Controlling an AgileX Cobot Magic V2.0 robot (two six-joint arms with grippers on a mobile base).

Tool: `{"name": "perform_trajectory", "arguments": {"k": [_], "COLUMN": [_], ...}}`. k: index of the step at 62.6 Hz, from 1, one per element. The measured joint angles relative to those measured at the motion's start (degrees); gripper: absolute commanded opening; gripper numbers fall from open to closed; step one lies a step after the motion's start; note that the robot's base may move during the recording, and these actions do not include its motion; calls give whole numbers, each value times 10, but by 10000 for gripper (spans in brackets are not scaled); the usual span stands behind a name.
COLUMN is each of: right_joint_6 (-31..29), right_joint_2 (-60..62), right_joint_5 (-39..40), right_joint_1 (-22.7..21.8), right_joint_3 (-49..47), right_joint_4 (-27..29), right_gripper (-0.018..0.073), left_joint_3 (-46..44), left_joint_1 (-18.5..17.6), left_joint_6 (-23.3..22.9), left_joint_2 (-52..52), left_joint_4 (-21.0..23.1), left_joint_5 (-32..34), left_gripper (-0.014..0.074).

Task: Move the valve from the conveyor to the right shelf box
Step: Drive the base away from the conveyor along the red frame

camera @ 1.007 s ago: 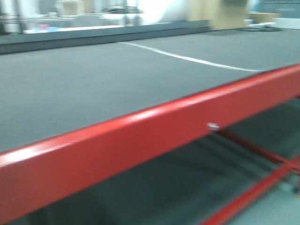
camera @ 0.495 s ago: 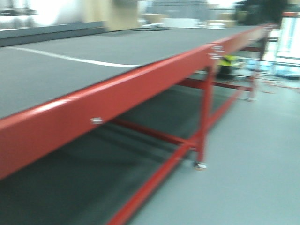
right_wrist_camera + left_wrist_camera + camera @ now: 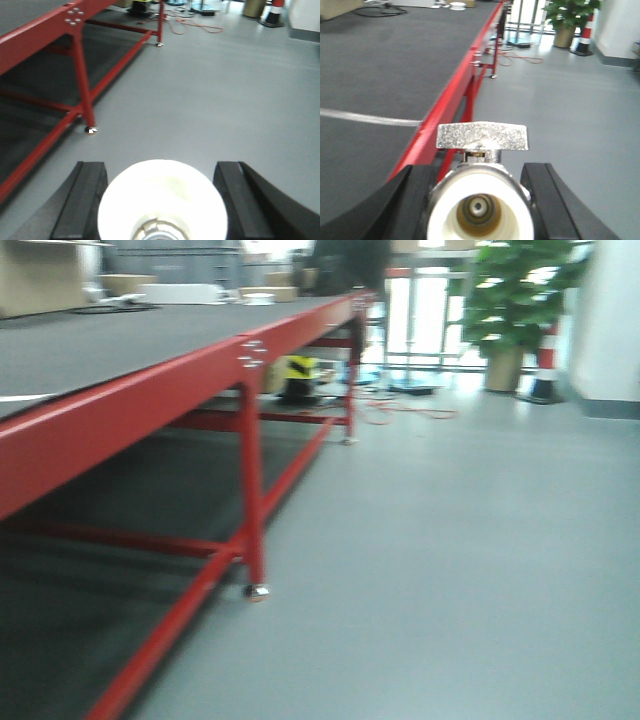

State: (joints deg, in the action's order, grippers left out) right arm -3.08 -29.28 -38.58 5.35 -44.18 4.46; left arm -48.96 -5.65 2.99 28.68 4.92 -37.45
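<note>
The conveyor [image 3: 120, 340] is a wide dark grey belt on a red frame, running along the left of the front view and seen again in the left wrist view [image 3: 380, 65]. My left gripper [image 3: 479, 172] is shut on a valve [image 3: 480, 212] with a white open end and a flat silver handle [image 3: 482, 136] on top. It hangs over the conveyor's red edge. My right gripper [image 3: 160, 167] is shut on another valve [image 3: 162, 195], of which only the round white end shows, above the grey floor. The right shelf box is out of view.
A red frame leg [image 3: 254, 530] with a caster foot stands on the grey floor [image 3: 450, 570]. Far off are a potted plant [image 3: 510, 300], a striped cone [image 3: 545, 365], an orange cable [image 3: 400, 412] and a yellow-black object [image 3: 300, 368]. A white wall [image 3: 615, 320] is at right.
The front view has swung to the right along the conveyor. The belt now fills only the left side, and the floor, plant and wall have come into view.
</note>
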Motion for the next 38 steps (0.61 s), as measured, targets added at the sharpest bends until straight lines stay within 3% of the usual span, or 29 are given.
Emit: {"name": "perform_trajectory", "arguments": {"k": [38], "right_joint_6": [0], "right_joint_2": [0], "right_joint_5": [0], "right_joint_1": [0], "right_joint_3": [0], "right_joint_4": [0], "right_gripper": [-163], "left_joint_3": [0], "left_joint_1": [0], "left_joint_6": [0], "left_joint_2": [0], "left_joint_4": [0], "left_joint_5": [0], "left_gripper": [-111]}}
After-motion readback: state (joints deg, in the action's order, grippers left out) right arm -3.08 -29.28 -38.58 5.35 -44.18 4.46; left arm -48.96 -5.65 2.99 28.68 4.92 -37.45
